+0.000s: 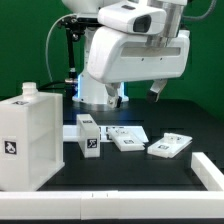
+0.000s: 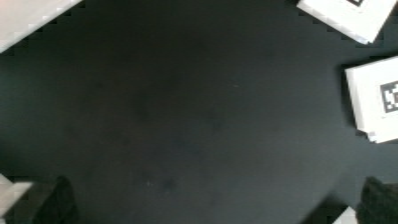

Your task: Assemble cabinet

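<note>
The cabinet body (image 1: 30,130), a large white box with a black-and-white tag, stands at the exterior view's left. A small white tagged part (image 1: 88,135) lies beside it. A flat white tagged panel (image 1: 170,146) lies further right. My gripper (image 1: 133,96) hangs high above the table behind these parts, open and empty. In the wrist view my gripper (image 2: 210,205) shows two dark fingertips (image 2: 45,202) far apart over bare black table. One white tagged piece (image 2: 377,95) and a second white piece (image 2: 347,15) sit at the frame's edge, well away from the fingers. I cannot tell which parts they are.
The marker board (image 1: 125,135) lies flat in the middle of the black table. A white rail (image 1: 100,207) runs along the front edge and another white rail (image 1: 207,170) along the exterior view's right. The arm's white base (image 1: 100,85) stands behind.
</note>
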